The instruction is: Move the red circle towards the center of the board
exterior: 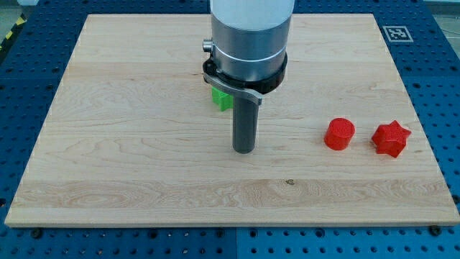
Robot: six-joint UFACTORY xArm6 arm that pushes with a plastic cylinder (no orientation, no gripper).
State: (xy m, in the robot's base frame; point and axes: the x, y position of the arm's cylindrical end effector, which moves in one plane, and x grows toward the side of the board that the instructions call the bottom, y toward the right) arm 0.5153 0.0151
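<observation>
The red circle (339, 134) lies on the wooden board (129, 144) at the view's right, a little below mid-height. A red star (391, 139) sits just to its right, apart from it. My tip (244, 150) rests on the board near the middle, well to the left of the red circle and not touching it. A green block (222, 99) shows partly behind the rod, just above and left of the tip; its shape is hidden by the arm.
The arm's silver and black body (248, 43) hangs over the board's upper middle and hides what is under it. A tag marker (397, 33) sits at the board's top right corner. Blue perforated table (21, 86) surrounds the board.
</observation>
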